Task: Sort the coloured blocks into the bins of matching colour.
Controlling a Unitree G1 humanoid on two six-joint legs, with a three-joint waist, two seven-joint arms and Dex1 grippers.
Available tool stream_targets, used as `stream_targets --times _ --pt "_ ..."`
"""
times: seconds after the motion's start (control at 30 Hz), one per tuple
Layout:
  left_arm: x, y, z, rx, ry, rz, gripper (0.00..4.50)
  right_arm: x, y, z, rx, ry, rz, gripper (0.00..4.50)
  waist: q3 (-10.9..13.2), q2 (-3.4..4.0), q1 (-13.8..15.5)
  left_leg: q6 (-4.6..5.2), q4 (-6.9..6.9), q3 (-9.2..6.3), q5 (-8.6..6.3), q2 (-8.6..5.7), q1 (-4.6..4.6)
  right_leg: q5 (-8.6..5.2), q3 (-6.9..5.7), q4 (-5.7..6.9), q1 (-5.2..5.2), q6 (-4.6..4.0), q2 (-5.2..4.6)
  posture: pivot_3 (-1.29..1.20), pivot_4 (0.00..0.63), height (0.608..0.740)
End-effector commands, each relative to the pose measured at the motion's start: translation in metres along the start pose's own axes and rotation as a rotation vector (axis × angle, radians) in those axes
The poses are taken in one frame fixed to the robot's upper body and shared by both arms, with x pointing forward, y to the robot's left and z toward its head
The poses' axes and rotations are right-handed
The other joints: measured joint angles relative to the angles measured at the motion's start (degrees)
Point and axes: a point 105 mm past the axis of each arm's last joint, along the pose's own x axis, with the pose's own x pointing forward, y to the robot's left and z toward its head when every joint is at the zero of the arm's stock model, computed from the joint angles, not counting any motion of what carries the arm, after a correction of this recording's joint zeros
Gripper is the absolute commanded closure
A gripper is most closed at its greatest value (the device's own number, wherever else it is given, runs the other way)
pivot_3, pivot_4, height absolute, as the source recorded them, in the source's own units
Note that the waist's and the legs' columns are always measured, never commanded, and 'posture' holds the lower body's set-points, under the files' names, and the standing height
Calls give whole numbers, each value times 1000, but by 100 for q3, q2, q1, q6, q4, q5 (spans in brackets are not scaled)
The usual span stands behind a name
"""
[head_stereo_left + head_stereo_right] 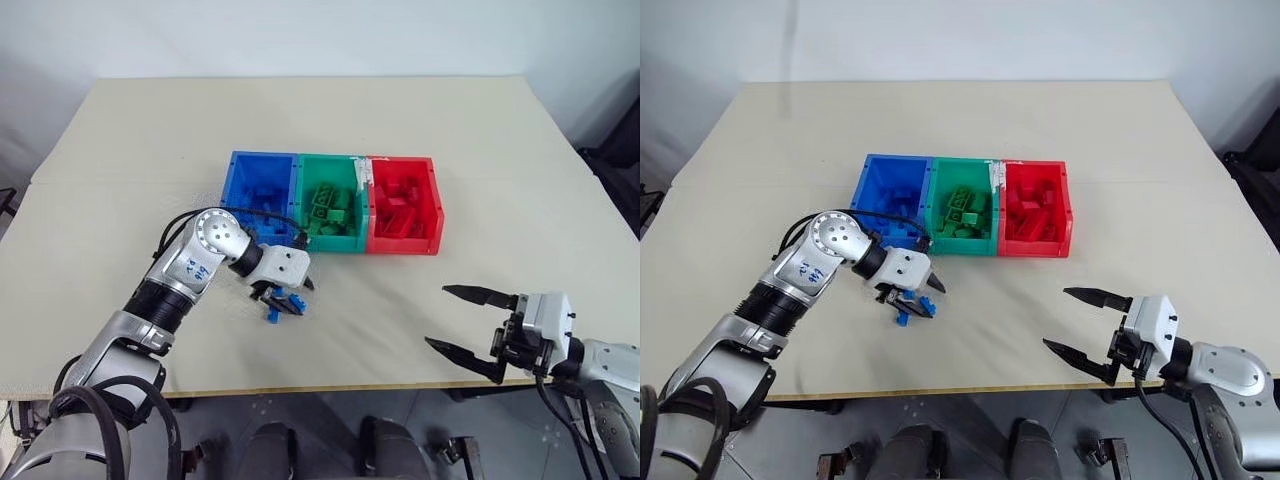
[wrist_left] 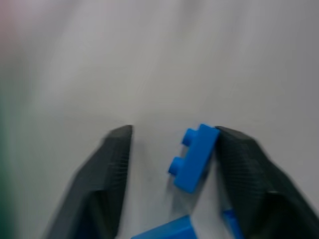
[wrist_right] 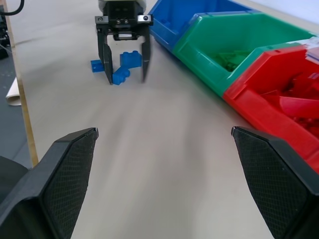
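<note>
The table (image 1: 120, 150) carried the three joined bins (image 1: 333, 205) at its middle, each already holding blocks. My right gripper (image 1: 468, 323) waited spread wide, empty, near the front edge. My left gripper (image 3: 125, 60) stood partly open astride the blue blocks (image 3: 121, 76) in front of the blue bin, one touching a finger (image 2: 244, 164), not yet clamped.

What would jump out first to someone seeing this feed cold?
The row of bins, blue, green, red, mid-table with bricks already inside. Just in front of the blue one, the left gripper points down over a few small blue blocks on the table, one between its parted fingers. The right gripper hangs open near the table's front edge, apart from everything.
</note>
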Motion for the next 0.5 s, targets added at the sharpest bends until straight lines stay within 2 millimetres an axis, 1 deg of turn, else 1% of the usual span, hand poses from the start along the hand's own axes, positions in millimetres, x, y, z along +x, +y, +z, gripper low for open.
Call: stream_targets --times 0.03,0.13,0.2,0.37,0.43,0.5 --pt "0 2 2 22 15 3 3147 -2 -5 10 -30 -16 18 0 0 0 -2 0 1 0 0 0 0 0 0 0 1 0 0 0 150 740" --pt "1 1 6 19 -9 9 4108 1 -7 11 -33 -21 36 0 0 0 8 2 6 -3 1 0 1 0 0 4 4 1 0 0 150 740" --pt "-1 2 11 3 -55 31 4164 3 -8 12 -34 -27 41 0 0 0 6 2 8 -4 1 0 0 0 0 5 4 1 -2 0 150 740" --pt "-12 9 27 -18 -171 128 4164 8 -8 13 -21 -49 51 0 0 0 -3 2 7 -6 1 1 -3 0 -1 3 1 1 -1 0 150 740" --pt "-26 16 39 -27 -261 227 4164 12 -9 17 -7 -87 37 0 0 0 -6 2 8 -7 1 1 -3 0 -1 3 2 1 -2 0 150 740" --pt "-48 24 46 -98 -354 372 4164 16 -11 21 7 -130 16 0 0 0 -9 2 8 -9 1 2 -3 0 -1 5 2 1 -1 0 150 740"
